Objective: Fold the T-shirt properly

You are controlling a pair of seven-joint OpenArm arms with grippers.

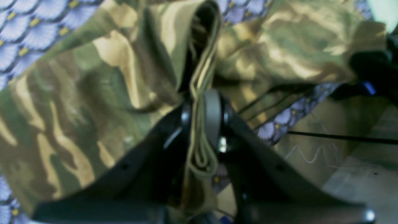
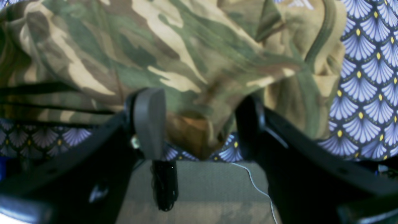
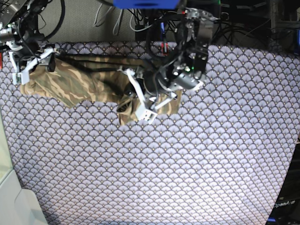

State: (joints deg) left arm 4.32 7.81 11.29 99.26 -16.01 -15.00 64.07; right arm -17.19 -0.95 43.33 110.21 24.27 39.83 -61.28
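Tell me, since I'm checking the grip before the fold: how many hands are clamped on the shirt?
1. The left hand is shut on a bunched fold of the shirt. The right hand is open at the shirt's other end, fabric lying between its fingers, unclamped.

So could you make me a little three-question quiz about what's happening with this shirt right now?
1. True or false: the left end effector is shut on a bunched fold of the T-shirt.
2. The right end effector is: A) clamped on the shirt, B) open with fabric lying between its fingers, C) far from the shirt.
3. Fill in: the shirt lies on a purple ______-patterned cloth.

Key: 1 true; 2 B; 3 scallop.
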